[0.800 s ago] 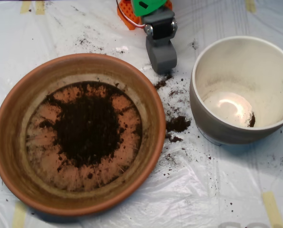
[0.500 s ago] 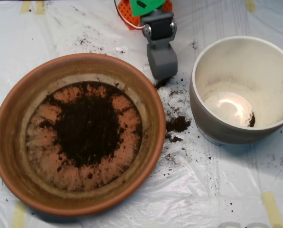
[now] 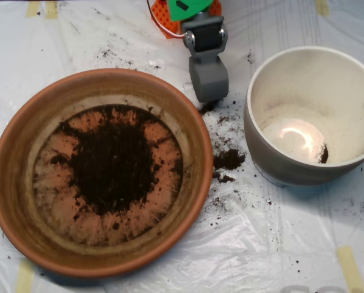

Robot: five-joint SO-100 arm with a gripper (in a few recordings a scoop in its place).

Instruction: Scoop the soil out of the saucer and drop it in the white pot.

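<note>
The terracotta saucer (image 3: pixel 23 183) fills the left half of the overhead view, with a dark patch of soil (image 3: pixel 112 162) spread over its middle. At the right stands the white pot (image 3: pixel 261 146), with a small clump of soil (image 3: pixel 323 154) low against its inner wall. My grey scoop (image 3: pixel 208 82) hangs from the top centre, over the table between the saucer's far rim and the pot. It looks like one compact block with its halves together, and I cannot see what is inside it.
Spilled soil (image 3: pixel 229 159) lies on the white plastic sheet between the saucer and the pot, with crumbs scattered around (image 3: pixel 115 56). The arm's orange and green parts (image 3: pixel 182 9) are at the top edge. Tape strips (image 3: pixel 349 265) hold the sheet.
The scoop has shifted a little down, toward the gap between saucer and pot, then held still. The soil has not moved.
</note>
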